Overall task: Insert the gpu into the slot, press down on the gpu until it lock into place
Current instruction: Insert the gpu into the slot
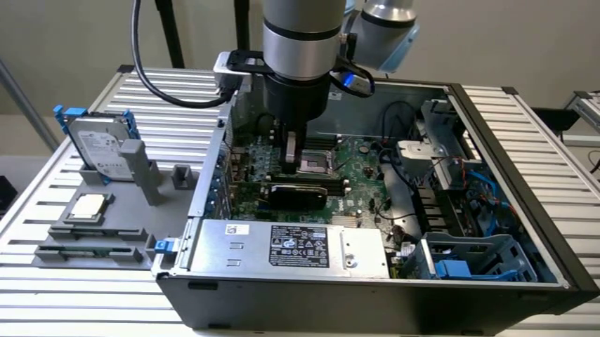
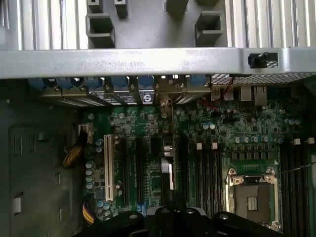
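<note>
GPU (image 1: 294, 195) is standing on edge on the board (image 1: 366, 175), glossy black face toward the PSU (image 1: 291, 246), which sits just beside it on the near side in the exterior view. The CPU socket (image 2: 252, 195) is close by on its other side. The slot is hidden under the card, so there's no telling whether it's fully seated or just resting there.

Gripper (image 1: 298, 167) hangs straight down from the arm, right over the card's top edge, roughly mid-length. Touching or just above, can't tell, but it's pinched together. In the wrist view the card looks like a thin strip seen edge-on, running along the middle of the board out from the dark gripper body. A white slot (image 2: 107, 168) and a couple of long black ones are off to one side of it, the RAM slots (image 2: 207, 168) and the socket to the other.

All of it sits in an open case (image 1: 375, 302) lying on its side on a slatted aluminium table (image 1: 535, 140). Outside the case, toward the exterior view's left, a hard drive (image 1: 98, 151) in a blue bracket is propped upright in a grey holder (image 1: 94, 239). A CPU chip (image 1: 87, 206) lies flat on the same holder.
</note>
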